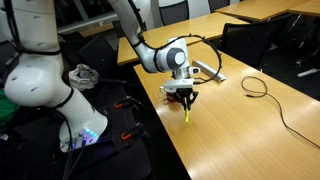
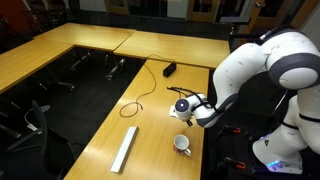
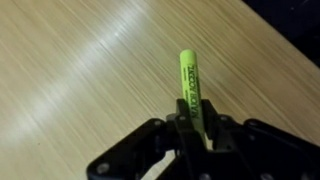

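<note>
At the wrist view's bottom centre, the jaws are clamped on a yellow marker, best held steady and upright above the bench

In an exterior view the table is seen closely across its long edge; in an exterior view, from higher and farther, along the table. Arm and cable are shared. The wrist view is aimed down, close above the table, past gripper and marker.

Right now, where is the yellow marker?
In the wrist view the yellow marker sticks out from the shut gripper, over the wooden table near its edge.
</note>
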